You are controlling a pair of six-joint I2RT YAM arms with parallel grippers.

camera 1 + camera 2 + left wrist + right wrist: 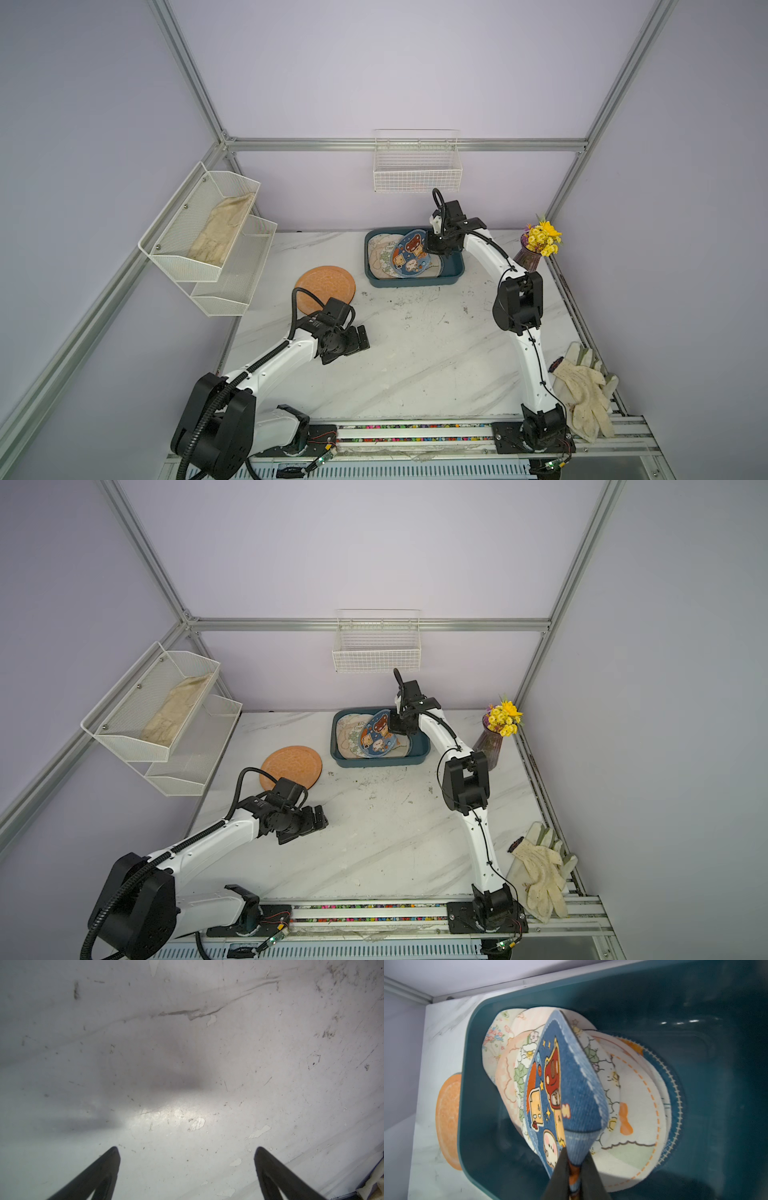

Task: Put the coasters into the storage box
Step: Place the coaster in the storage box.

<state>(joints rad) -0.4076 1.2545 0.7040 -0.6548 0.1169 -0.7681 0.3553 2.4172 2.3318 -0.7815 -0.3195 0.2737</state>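
The left gripper [187, 1150] is held wide open, nothing between its jaws, over the bare tabletop [207, 1064]. Off to the side of those jaws, the orange coaster [326, 289] is seen flat on the tabletop, outside the storage box [695, 1064]. Farther off, the blue bear-print coaster [550, 1084] is pinched at its edge, bent, between the nearly closed jaws of the right gripper [576, 1151]. Below those jaws, the other coasters [633, 1095] are piled in the box.
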